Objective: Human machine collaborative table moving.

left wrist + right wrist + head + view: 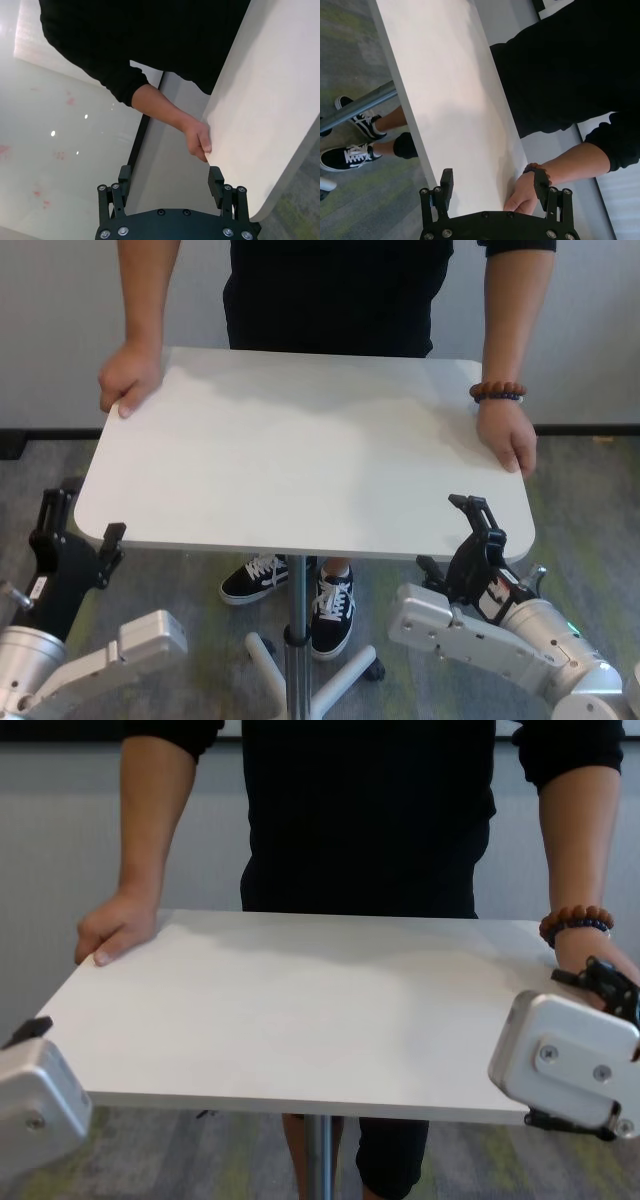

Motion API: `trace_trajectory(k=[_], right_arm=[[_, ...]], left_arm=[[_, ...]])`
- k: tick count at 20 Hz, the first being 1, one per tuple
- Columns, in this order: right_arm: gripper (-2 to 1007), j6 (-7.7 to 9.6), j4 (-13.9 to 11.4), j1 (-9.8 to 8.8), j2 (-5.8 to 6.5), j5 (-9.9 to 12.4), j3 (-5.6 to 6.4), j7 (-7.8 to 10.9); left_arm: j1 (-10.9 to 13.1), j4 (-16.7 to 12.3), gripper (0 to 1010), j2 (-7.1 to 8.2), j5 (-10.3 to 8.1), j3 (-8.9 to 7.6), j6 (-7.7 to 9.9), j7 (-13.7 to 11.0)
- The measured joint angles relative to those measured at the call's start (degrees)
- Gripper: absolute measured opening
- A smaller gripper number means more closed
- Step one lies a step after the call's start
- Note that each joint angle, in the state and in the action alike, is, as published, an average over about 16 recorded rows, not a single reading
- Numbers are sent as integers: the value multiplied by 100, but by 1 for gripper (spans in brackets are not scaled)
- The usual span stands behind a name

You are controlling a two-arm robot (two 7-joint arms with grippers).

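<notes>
The white table (300, 460) stands on its slim centre pole (296, 610). The human (330, 290) in a black top stands at its far side, one hand (130, 375) on the far left corner and the other, with a bead bracelet (497, 392), on the right edge. My left gripper (85, 520) is open just off the near left corner; in the left wrist view (170, 177) one finger overlaps the table's edge (270, 100). My right gripper (450, 535) is open at the near right corner, one finger above the top and one in front of its near edge; it also shows in the right wrist view (493, 181).
The pole's white base legs (330, 680) spread on grey-green carpet under the table. The human's black-and-white shoes (290, 585) stand beside the pole. A pale wall with a dark skirting strip (580, 428) runs behind the human.
</notes>
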Motion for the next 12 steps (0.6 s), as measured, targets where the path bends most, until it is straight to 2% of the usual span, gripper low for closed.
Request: trace_trajectory(k=[4,7,9,12], right_arm=[[1005,-52,-87,4,-15,2,44,-59],[1005,-167,-134,10,-25,54,85,-136],[1005,-284,-166,11,-28,120,117,-199],[1005,-526,-222,2,-24,272,171,-309]], left_arm=[[52,-137,1000,-54,-20,-67,-22,-43],[74,-203,1000,-112,-110,-107,-79,-141],[89,-250,1000,-154,-233,-138,-146,-245],[123,-345,1000,-214,-511,-197,-281,-443]])
